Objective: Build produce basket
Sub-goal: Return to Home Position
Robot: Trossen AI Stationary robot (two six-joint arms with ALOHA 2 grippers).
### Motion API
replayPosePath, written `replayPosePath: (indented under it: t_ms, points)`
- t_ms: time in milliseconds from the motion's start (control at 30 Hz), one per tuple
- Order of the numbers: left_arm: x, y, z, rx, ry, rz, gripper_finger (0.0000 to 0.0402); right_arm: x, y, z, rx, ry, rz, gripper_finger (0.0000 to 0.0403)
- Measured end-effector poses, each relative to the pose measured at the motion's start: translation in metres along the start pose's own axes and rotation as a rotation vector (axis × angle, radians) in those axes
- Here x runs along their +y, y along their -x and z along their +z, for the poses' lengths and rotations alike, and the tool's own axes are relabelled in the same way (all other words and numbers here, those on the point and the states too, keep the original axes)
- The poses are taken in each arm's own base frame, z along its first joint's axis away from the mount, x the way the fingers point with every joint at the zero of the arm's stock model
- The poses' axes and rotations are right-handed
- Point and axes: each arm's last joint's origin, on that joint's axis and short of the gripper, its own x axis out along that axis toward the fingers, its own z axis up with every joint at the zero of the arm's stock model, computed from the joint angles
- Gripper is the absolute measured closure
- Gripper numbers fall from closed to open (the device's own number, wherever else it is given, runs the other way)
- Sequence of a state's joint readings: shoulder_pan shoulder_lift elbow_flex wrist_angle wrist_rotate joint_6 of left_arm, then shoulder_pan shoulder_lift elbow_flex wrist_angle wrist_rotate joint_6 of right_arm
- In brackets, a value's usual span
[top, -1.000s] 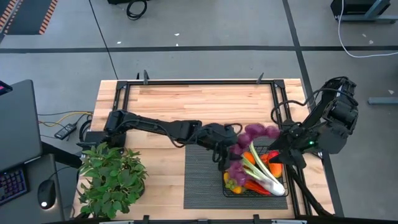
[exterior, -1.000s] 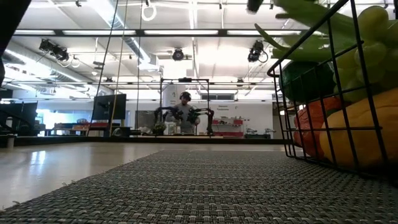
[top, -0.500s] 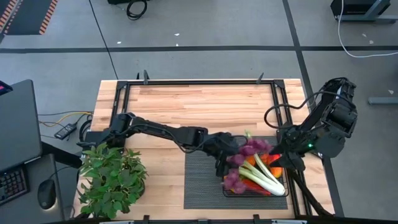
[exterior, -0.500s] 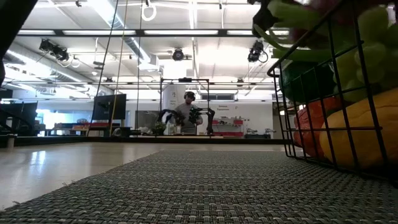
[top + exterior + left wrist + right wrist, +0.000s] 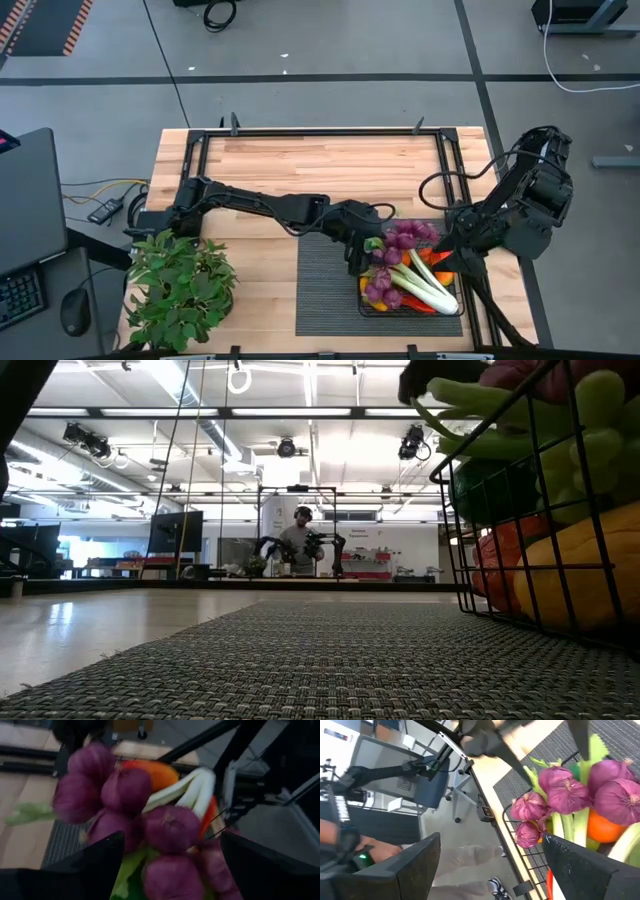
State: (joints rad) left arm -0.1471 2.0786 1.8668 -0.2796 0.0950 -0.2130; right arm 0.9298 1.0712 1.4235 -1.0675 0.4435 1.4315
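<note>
While overhead shows the basket (image 5: 400, 312), low view adds a person (image 5: 300, 540).

Dark jointed arms (image 5: 255, 205), looped black cables (image 5: 455, 176)

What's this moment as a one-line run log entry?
left pincer: open, beside basket | right pincer: open, by basket | produce: in basket

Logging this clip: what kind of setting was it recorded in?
Likely a robotics lab or workshop: a wooden bench framed in black rails, a person working at a far station across the open hall, and a grey floor with loose cables.
</note>
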Motion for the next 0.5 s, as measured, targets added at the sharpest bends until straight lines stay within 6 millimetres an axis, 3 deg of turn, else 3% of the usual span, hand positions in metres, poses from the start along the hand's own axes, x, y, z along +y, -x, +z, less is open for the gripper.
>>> replayPosePath:
  t_ms: [267,500]
  points:
    - [0.007,0.037,0.006,0.136,0.012,0.042,0.0065,-0.006,-0.003,0.001,-0.001,-0.018,-0.071,0.0051]
    - [0.029,0.082,0.032,0.067,0.079,0.096,0.0065,-0.021,-0.004,0.014,-0.121,-0.012,-0.221,0.0051]
